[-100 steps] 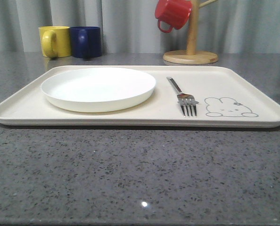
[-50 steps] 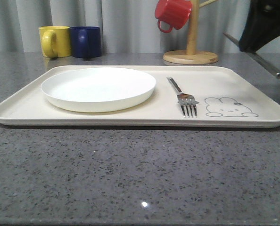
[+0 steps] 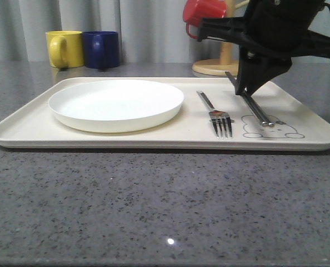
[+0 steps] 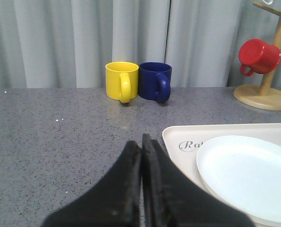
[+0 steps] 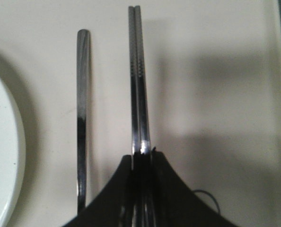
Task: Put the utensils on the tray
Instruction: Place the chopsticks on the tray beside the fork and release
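Fork [image 3: 215,114] lies on the tray [image 3: 37,130] right of the plate [image 3: 116,104]; right gripper [image 3: 253,89] clamps the chopsticks [image 3: 254,107] low over the tray's right part, not yet released; left gripper [image 4: 141,156] closed empty; spoon still to place.

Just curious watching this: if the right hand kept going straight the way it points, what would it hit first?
Probably the tray: the right hand holds chopsticks angled down over its rabbit drawing, beside the fork.

We see a silver fork [image 3: 218,118] lying flat on the cream rabbit tray [image 3: 298,105], tines toward us; beside it, paired steel chopsticks [image 3: 254,107] slant down, tips over the drawing.
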Controlling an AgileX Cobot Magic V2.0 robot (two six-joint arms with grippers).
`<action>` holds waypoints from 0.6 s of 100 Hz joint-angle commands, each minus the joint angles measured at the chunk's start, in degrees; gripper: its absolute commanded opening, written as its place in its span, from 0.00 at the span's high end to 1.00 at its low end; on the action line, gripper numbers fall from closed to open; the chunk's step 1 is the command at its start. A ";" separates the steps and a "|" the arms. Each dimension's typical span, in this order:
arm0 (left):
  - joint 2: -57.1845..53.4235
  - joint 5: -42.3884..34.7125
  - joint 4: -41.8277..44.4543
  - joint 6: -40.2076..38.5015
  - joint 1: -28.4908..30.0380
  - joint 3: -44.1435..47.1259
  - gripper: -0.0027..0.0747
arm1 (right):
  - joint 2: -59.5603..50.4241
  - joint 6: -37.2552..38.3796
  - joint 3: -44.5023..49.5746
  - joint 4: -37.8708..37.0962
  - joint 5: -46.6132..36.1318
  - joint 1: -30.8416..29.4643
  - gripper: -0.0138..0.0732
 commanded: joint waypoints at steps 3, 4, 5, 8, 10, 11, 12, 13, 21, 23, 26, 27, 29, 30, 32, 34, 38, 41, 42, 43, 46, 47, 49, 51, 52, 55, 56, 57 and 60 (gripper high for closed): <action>0.33 -4.47 -0.46 -0.35 0.17 -1.52 0.99 | -1.74 0.20 -2.06 -1.64 -3.73 0.08 0.88; 0.33 -4.47 -0.46 -0.35 0.17 -1.52 0.99 | -1.66 0.20 -2.06 -1.64 -3.74 0.08 0.88; 0.33 -4.47 -0.46 -0.35 0.17 -1.52 0.99 | -1.57 0.26 -2.06 -1.64 -3.79 0.08 0.88; 0.33 -4.47 -0.46 -0.35 0.17 -1.52 0.99 | -1.45 0.24 -2.06 -1.64 -4.10 0.08 0.88; 0.33 -4.47 -0.46 -0.35 0.17 -1.52 0.99 | -1.35 0.31 -2.06 -1.64 -4.31 0.08 0.88; 0.33 -4.47 -0.46 -0.35 0.17 -1.52 0.99 | -1.28 0.31 -2.06 -1.64 -4.37 0.08 0.88; 0.33 -4.47 -0.46 -0.35 0.17 -1.52 0.99 | -1.19 0.49 -2.06 -1.64 -4.43 0.08 0.88; 0.33 -4.47 -0.46 -0.35 0.17 -1.52 0.99 | -1.18 0.58 -2.06 -1.64 -4.55 0.08 0.88; 0.33 -4.47 -0.46 -0.35 0.17 -1.52 0.99 | -0.42 1.12 -2.06 -1.64 -4.81 0.08 0.88; 0.33 -4.47 -0.46 -0.35 0.17 -1.52 0.99 | -0.28 1.17 -2.06 -1.64 -4.81 0.08 0.88; 0.33 -4.47 -0.46 -0.35 0.17 -1.52 0.99 | 0.10 1.16 -2.06 -1.64 -4.81 0.08 0.88; 0.33 -4.47 -0.46 -0.35 0.17 -1.52 0.99 | 0.18 1.16 -2.06 -1.64 -4.81 0.08 0.88; 0.33 -4.47 -0.46 -0.35 0.17 -1.52 0.99 | 0.44 1.16 -2.06 -1.64 -4.81 0.08 0.88; 0.33 -4.47 -0.46 -0.35 0.17 -1.52 0.99 | 0.52 1.16 -2.06 -1.64 -4.81 0.08 0.88; 0.33 -4.47 -0.46 -0.35 0.17 -1.52 0.99 | 0.77 1.16 -2.06 -1.64 -4.73 0.08 0.88; 0.33 -4.47 -0.46 -0.35 0.17 -1.52 0.99 | 1.02 1.16 -2.06 -1.64 -4.62 0.08 0.88; 0.33 -4.47 -0.46 -0.35 0.17 -1.52 0.99 | 1.29 1.19 -2.06 -1.64 -4.59 0.08 0.88; 0.33 -4.47 -0.46 -0.35 0.17 -1.52 0.99 | 1.53 1.23 -2.06 -1.64 -4.40 0.08 0.88; 0.33 -4.47 -0.46 -0.35 0.17 -1.52 0.99 | 1.53 1.23 -2.06 -1.59 -4.41 0.08 0.88; 0.33 -4.47 -0.46 -0.35 0.17 -1.52 0.99 | 1.53 1.23 -2.06 -1.59 -4.41 0.08 0.88; 0.33 -4.47 -0.46 -0.35 0.17 -1.52 0.99 | 1.58 1.23 -2.06 -1.42 -4.41 0.08 0.87; 0.33 -4.47 -0.46 -0.35 0.17 -1.52 0.99 | 1.58 1.23 -2.06 -1.42 -4.34 0.08 0.86; 0.33 -4.47 -0.46 -0.35 0.17 -1.52 0.99 | 1.58 1.23 -2.06 -1.42 -4.34 0.08 0.85; 0.33 -4.47 -0.46 -0.35 0.17 -1.52 0.99 | 1.58 1.23 -2.06 -1.42 -4.34 0.08 0.83; 0.33 -4.47 -0.46 -0.35 0.17 -1.52 0.99 | 1.58 1.23 -2.06 -1.42 -4.34 0.08 0.82; 0.33 -4.47 -0.46 -0.35 0.17 -1.52 0.99 | 1.58 1.23 -2.06 -1.42 -4.34 0.08 0.80; 0.33 -4.47 -0.46 -0.35 0.17 -1.52 0.99 | 1.58 1.23 -2.06 -1.42 -4.34 0.08 0.78; 0.33 -4.47 -0.46 -0.35 0.17 -1.52 0.99 | 1.58 1.23 -2.06 -1.42 -4.34 0.08 0.77; 0.33 -4.47 -0.46 -0.35 0.17 -1.52 0.99 | 1.58 1.23 -2.06 -1.37 -4.29 0.08 0.74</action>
